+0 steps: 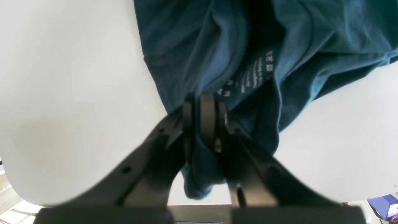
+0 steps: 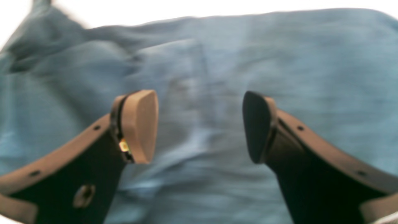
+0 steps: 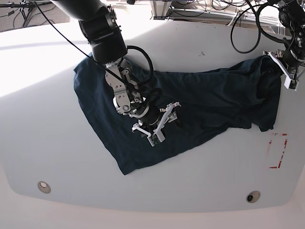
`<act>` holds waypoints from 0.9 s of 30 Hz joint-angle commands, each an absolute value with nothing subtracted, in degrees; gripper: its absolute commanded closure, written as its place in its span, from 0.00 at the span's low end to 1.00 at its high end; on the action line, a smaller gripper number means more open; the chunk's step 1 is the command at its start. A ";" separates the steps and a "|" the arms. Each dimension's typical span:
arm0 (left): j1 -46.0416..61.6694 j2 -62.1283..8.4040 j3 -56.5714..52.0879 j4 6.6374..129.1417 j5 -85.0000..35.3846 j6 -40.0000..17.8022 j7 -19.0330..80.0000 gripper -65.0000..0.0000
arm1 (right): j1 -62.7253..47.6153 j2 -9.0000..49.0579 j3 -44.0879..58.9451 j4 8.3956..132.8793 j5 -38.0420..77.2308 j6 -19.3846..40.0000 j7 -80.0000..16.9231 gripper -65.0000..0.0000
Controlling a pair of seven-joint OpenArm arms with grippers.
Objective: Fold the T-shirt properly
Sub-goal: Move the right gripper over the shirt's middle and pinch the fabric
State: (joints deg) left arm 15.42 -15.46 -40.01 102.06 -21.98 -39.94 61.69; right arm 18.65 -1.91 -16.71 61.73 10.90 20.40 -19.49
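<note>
The dark navy T-shirt lies rumpled across the white table, with its right end raised. My left gripper is shut on a fold of the shirt next to the pale printed neck label. In the base view the left gripper holds that end up at the far right. My right gripper is open and empty, with its fingers spread just above the cloth. In the base view the right gripper hovers over the shirt's middle.
A red outlined rectangle is marked on the table, below the raised end. Two round inserts sit near the front edge. Cables hang at the back right. A blue object lies beyond the table's edge.
</note>
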 commanded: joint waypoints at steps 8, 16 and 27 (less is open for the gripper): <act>15.08 -16.40 -40.31 103.16 -22.73 -40.00 60.97 1.00 | 18.86 -1.98 -16.48 62.20 11.91 20.44 -17.89 0.36; 15.08 -16.40 -40.31 103.16 -22.73 -40.00 60.97 1.00 | 17.19 -3.74 -16.48 61.67 11.91 20.53 -17.80 0.36; 15.08 -16.40 -40.31 103.16 -22.64 -40.00 60.97 1.00 | 16.57 -4.79 -16.66 59.47 11.91 20.70 -17.80 0.37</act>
State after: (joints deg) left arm 15.40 -15.44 -40.01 102.06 -22.09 -39.94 61.69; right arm 15.40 -4.45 -16.56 59.11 11.38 20.43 -18.06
